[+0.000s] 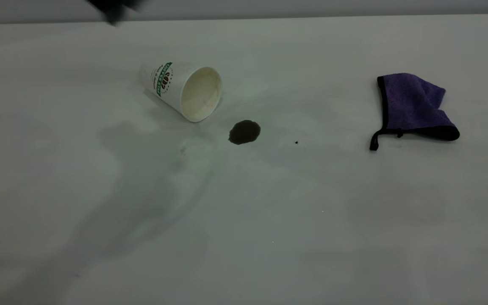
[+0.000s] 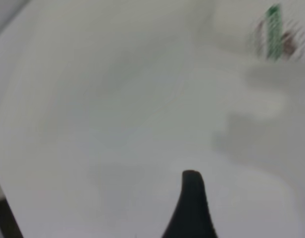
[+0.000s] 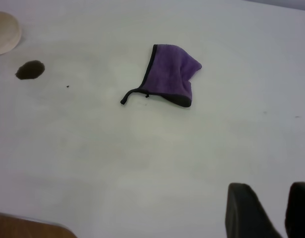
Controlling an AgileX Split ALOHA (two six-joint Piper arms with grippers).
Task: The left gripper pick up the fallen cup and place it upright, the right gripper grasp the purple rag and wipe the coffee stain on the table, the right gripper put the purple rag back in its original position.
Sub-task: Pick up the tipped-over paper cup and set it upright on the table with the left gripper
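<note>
Our left hand (image 2: 191, 198) hovers well apart from the fallen cup (image 1: 184, 90); its opening we cannot tell. Our right hand (image 3: 270, 210), slightly parted and empty, sits far from the purple rag (image 3: 170, 74).

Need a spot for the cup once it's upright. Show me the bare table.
Bare table spans the whole near side, and between the stain and the rag. Tightest is where the cup lies, its mouth close to the stain. The left gripper is at the far edge.
</note>
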